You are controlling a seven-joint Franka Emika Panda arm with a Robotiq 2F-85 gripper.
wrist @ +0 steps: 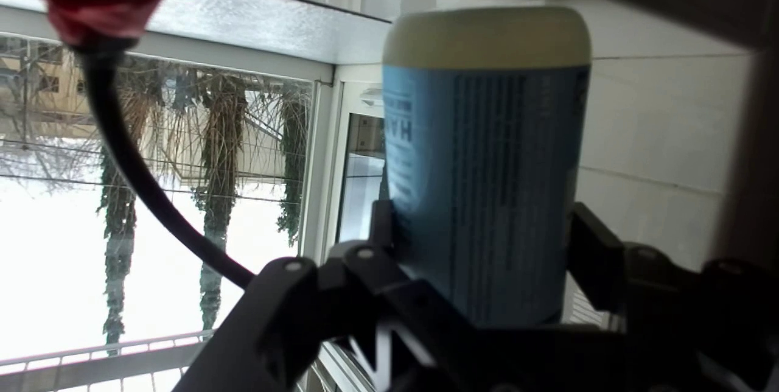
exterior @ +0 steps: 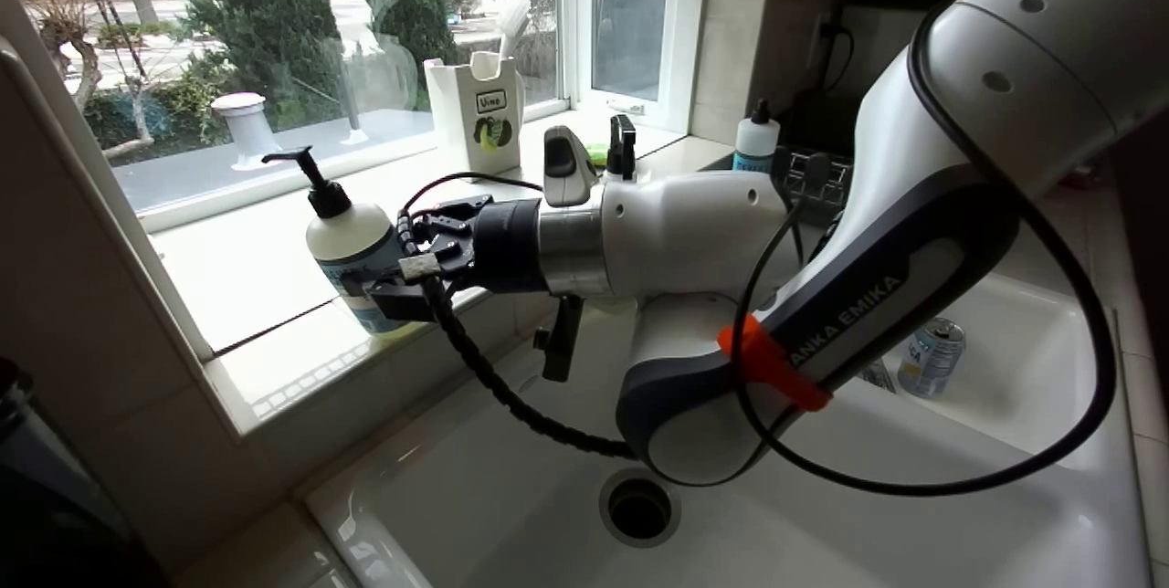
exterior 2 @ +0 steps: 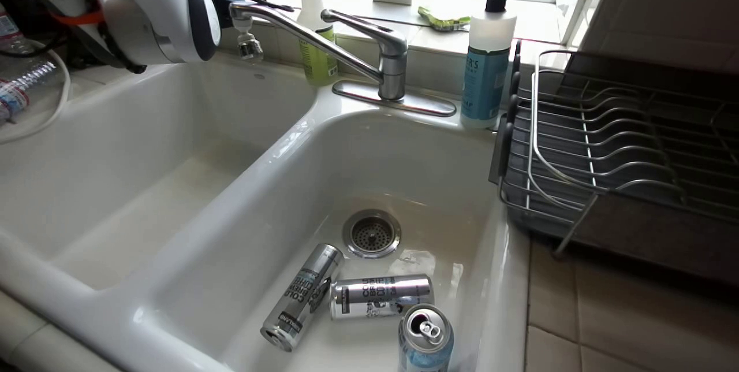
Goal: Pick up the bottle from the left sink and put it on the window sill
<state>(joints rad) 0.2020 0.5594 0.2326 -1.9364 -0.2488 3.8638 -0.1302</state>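
Note:
The bottle point(exterior: 352, 232) is a pump dispenser with a translucent pale yellowish body, blue label and black pump head with a long nozzle. It leans to the left at the front edge of the window sill point(exterior: 242, 273) in an exterior view. My gripper point(exterior: 402, 268) is shut on its label area from the side. In the wrist view the bottle point(wrist: 487, 154) appears base up, with a gripper finger touching each side. I cannot tell whether its base touches the sill. The left sink point(exterior: 776, 519) lies below the arm; its basin point(exterior 2: 127, 204) shows too.
A white container with a fruit picture point(exterior: 479, 113) stands on the sill behind the gripper. The faucet point(exterior 2: 392, 66), a green spray bottle point(exterior 2: 317, 54) and a blue-labelled bottle point(exterior 2: 488, 71) stand along the back. Cans point(exterior 2: 381, 296) lie in the smaller basin. A dish rack point(exterior 2: 600, 129) is beside it.

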